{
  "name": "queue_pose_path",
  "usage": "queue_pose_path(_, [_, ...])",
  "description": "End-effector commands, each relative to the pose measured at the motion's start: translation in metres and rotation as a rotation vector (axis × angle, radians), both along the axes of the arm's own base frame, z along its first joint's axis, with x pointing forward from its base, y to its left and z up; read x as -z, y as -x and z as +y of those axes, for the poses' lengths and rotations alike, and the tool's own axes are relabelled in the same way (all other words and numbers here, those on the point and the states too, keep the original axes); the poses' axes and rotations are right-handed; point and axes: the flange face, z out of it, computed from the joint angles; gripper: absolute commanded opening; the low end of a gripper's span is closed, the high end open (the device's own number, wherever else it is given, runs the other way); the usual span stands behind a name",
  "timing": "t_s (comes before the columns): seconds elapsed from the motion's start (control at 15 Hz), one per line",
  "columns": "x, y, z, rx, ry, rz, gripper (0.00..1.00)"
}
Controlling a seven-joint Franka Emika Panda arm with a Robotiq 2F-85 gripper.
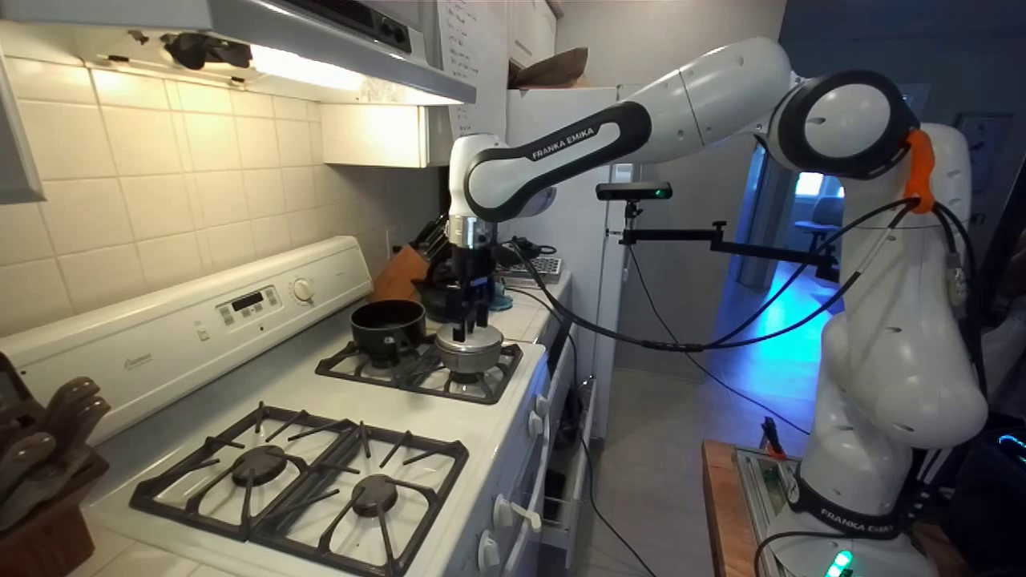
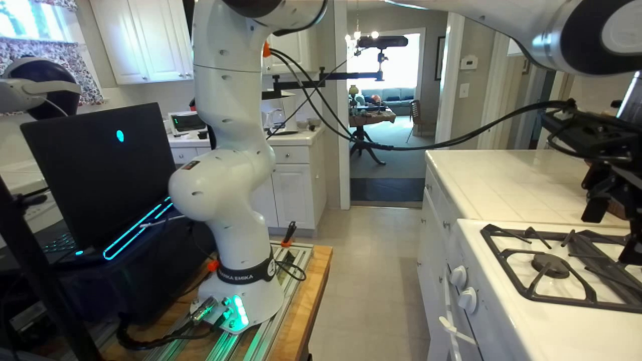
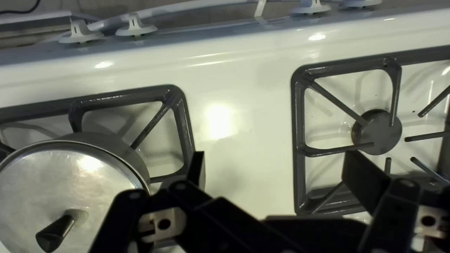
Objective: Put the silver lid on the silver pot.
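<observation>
The silver lid (image 3: 81,175) lies on top of the silver pot (image 3: 126,151) at the left of the wrist view, covering its opening. A black knob stands up from the lid. In an exterior view the pot (image 1: 473,358) and lid (image 1: 485,336) rest on a burner grate. My gripper (image 3: 274,154) is open and empty, its fingers wide apart. It hangs above the stovetop between the two grates, beside the pot. In both exterior views the gripper (image 1: 471,330) points down; it also shows at the right edge of a view (image 2: 612,233), where pot and lid are out of view.
A black pan (image 1: 389,328) stands beside the pot, toward the back panel. The nearer burner grate (image 1: 304,497) holds nothing. The range hood (image 1: 321,48) overhangs the stove. A knife block (image 1: 48,481) and stove knobs (image 3: 135,28) line the edges.
</observation>
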Motion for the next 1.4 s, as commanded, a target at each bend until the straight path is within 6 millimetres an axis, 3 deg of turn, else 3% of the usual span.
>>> queue_pose_path(0.0, [-0.005, 0.023, 0.013, -0.052, 0.027, -0.071, 1.0])
queue_pose_path(0.67, [-0.005, 0.041, 0.026, -0.089, 0.024, -0.094, 1.0])
queue_pose_path(1.33, [-0.005, 0.044, 0.027, -0.087, 0.025, -0.097, 1.0])
